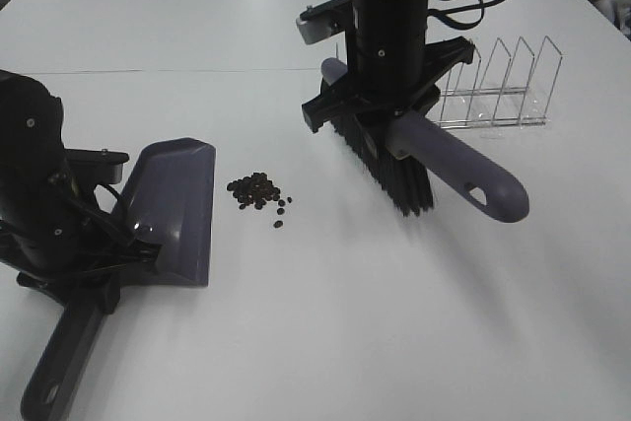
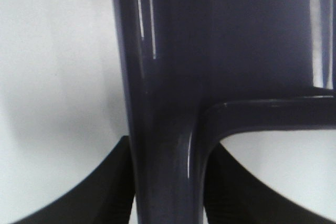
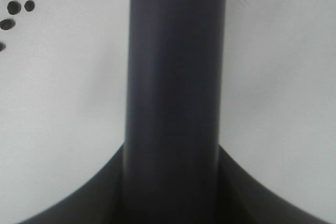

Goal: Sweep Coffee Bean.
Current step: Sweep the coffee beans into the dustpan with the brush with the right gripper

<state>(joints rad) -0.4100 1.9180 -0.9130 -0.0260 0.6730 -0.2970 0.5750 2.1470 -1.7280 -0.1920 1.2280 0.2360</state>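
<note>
A small heap of dark coffee beans (image 1: 258, 190) lies on the white table, a few strays at its right; some beans (image 3: 11, 4) also show in the right wrist view. Left of the heap rests the purple dustpan (image 1: 175, 206), mouth toward the beans, with my left gripper (image 1: 87, 263) shut on its handle (image 2: 163, 129). My right gripper (image 1: 380, 110) is shut on the purple brush handle (image 3: 176, 77). The brush (image 1: 463, 170) sits right of the beans, its black bristles (image 1: 394, 179) pointing down at the table.
A wire dish rack (image 1: 498, 91) stands at the back right, just behind the brush. The white table (image 1: 325, 322) stretches wide toward the front and right.
</note>
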